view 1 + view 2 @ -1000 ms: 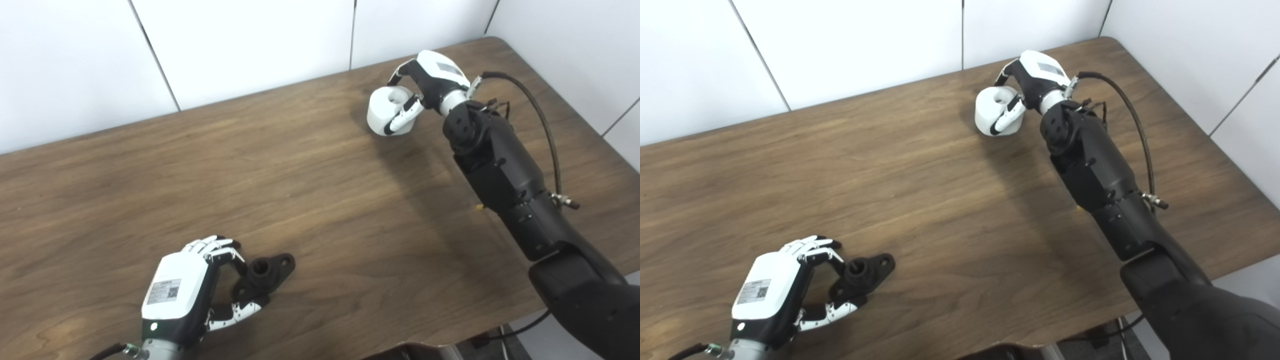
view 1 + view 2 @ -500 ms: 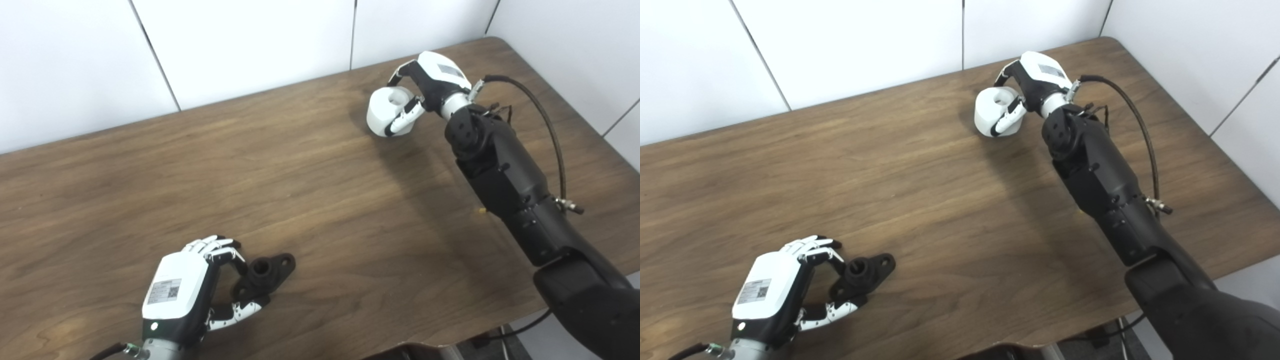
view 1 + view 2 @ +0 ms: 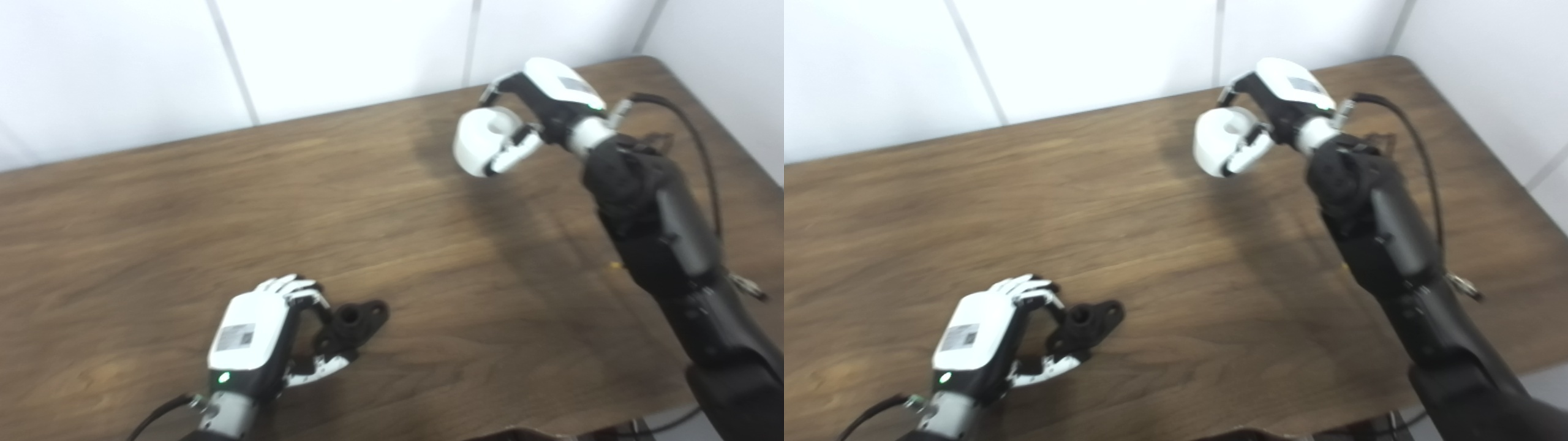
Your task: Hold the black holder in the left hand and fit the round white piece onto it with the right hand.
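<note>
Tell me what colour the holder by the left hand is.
Black all over. The holder shows best in the right eye view, at the left hand's fingertips.

Our head cameras have swung, so the whole scene sits shifted and blurred; that is no move of the things. Against the table (image 3: 429, 257), our right hand (image 3: 539, 110) has carried the round white piece (image 3: 481, 138) a little up off the wood and slightly toward the black holder (image 3: 352, 318)
</note>
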Robot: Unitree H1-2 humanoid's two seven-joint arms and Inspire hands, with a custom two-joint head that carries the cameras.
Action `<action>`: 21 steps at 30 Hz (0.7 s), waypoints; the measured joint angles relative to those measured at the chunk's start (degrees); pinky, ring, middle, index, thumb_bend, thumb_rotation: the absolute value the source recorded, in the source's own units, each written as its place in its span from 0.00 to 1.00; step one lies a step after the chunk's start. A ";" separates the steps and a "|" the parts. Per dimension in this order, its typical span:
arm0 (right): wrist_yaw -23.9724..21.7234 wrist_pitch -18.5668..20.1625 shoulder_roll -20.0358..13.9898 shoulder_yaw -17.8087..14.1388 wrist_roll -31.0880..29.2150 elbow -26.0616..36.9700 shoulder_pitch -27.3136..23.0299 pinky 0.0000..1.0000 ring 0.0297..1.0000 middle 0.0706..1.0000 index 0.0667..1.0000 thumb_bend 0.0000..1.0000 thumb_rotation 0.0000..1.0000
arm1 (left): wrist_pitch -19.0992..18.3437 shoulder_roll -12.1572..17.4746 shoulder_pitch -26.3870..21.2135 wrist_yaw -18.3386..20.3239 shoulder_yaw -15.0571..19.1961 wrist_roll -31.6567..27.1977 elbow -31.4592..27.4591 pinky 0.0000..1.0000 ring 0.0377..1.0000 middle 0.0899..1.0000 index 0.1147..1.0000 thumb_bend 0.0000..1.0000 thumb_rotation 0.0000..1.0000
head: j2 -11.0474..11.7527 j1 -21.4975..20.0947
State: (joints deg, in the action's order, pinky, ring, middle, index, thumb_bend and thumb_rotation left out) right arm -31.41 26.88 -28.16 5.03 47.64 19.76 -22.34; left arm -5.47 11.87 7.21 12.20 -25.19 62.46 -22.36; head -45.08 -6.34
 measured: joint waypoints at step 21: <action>-23.69 -0.17 7.82 1.22 7.35 21.74 2.42 0.83 0.89 0.80 0.45 0.52 0.15 | -1.90 -2.23 -1.68 -0.11 -2.09 2.31 1.44 0.85 0.83 0.73 0.42 0.52 0.05 | -1.50 3.70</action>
State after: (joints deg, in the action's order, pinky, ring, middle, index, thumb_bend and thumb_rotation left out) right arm -55.10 26.70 -20.34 6.25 54.99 41.50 -19.92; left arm -7.36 9.65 5.53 12.09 -27.28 64.77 -20.92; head -46.58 -2.64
